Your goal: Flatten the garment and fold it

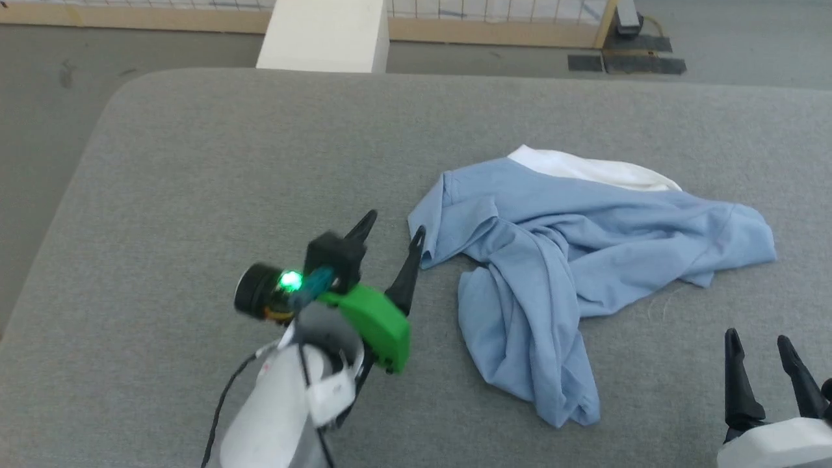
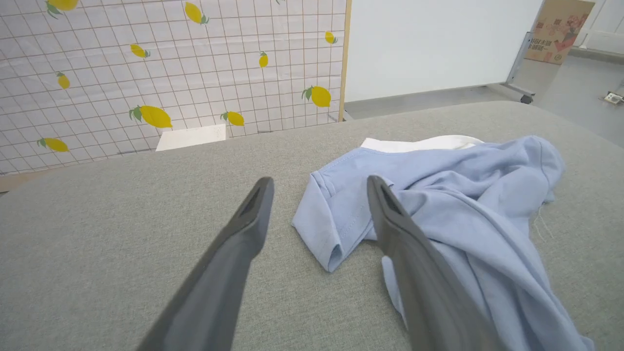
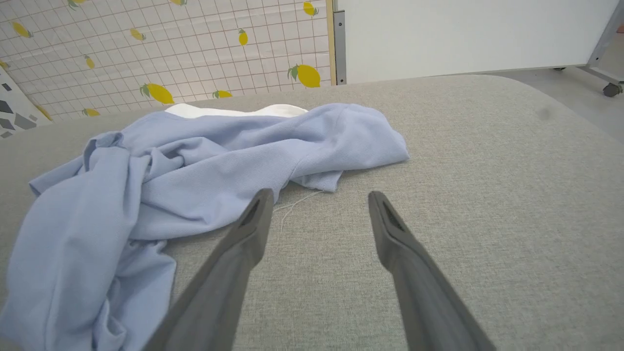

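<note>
The light blue short-sleeved knit shirt with a white collar (image 1: 552, 240) lies crumpled on the grey fabric-covered table (image 1: 195, 162), between the two hands and beyond them. Its longer run goes crosswise, from just off the left hand's fingertips to a bunched end ahead of the right hand. A twisted tail of fabric trails back toward the robot in the gap between the hands.

The left hand (image 1: 395, 223) has its fingers spread wide and grips nothing. The folded sleeve cuff (image 2: 321, 229) sits directly ahead of it, just beside the tip of its right-side finger. Whether that tip touches the cloth I cannot tell.

The right hand (image 1: 758, 337) is likewise spread wide and empty. The shirt lies ahead of it and off to its left, near but apart, with bare table under its fingers.

The left hand is the nearer one, so I judge the cuff in front of it to be the likeliest first grasp for pulling the shirt flat.
</note>
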Controlling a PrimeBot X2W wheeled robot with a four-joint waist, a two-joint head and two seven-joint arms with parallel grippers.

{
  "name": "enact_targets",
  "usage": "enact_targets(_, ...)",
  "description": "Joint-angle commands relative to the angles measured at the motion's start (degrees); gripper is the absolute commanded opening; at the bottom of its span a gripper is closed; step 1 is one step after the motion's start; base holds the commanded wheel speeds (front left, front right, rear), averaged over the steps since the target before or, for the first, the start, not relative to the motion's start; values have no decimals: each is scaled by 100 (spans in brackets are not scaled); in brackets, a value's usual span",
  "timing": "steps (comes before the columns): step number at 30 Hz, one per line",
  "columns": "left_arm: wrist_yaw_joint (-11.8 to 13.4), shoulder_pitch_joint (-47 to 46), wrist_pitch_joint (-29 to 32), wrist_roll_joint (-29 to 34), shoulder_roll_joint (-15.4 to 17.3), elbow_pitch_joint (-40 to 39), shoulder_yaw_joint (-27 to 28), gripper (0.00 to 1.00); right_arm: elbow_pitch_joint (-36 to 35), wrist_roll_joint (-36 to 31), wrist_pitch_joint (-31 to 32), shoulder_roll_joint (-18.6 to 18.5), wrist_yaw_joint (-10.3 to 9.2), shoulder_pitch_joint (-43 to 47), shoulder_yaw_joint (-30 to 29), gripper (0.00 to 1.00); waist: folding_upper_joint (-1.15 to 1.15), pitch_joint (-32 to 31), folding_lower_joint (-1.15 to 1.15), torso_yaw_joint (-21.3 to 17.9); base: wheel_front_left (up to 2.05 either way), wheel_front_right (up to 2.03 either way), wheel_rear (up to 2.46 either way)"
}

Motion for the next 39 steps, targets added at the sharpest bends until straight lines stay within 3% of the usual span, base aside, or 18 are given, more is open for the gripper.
enact_targets(1, -40, -247, 168, 41, -7, 151, -49, 100, 12, 32, -3, 1, -9, -138, 17, 100, 0, 192, 0, -158, 0, 0, 0)
enact_targets(6, -76, -886, 695, 42, -56, 844, -235, 100, 85, 83, -22, 1, -9, -286, 55, 100, 0, 493, 0, -388, 0, 0, 0)
enact_targets(18, 217, -1648, 912, 117, -92, 2443, -313, 100, 380, 149, -182, 1, -9, -628, 57, 100, 0, 899, 0, -786, 0, 0, 0)
enact_targets(19, 265, -1707, 890, 140, -92, 2563, -313, 10, 396, 148, -195, 1, -9, -652, 51, 100, 0, 919, 0, -795, 0, 0, 0)
enact_targets(20, 292, -1747, 867, 142, -94, 2646, -311, 0, 416, 146, -206, 1, -9, -675, 42, 100, 0, 931, 0, -797, 0, 0, 0)
enact_targets(27, 269, -1928, 437, -280, -126, 2741, -213, 0, 507, 127, -262, 2, -9, -728, -41, 100, 0, 900, 0, -607, 0, 0, 0)
enact_targets(32, 201, -1596, 229, -1403, -137, 1898, -20, 0, 518, 119, -245, 2, -9, -649, -56, 100, 0, 699, 0, -358, 0, 0, 0)
enact_targets(36, 454, -817, 301, -2311, -136, 773, 289, 0, 509, 119, -206, 2, -9, -584, -73, 100, 0, 592, 0, -171, 0, 0, 0)
enact_targets(39, 762, 74, 452, -2680, 103, -51, 741, 0, 504, 123, -188, 2, -9, -559, -95, 100, 0, 560, 0, -79, 0, 0, 0)
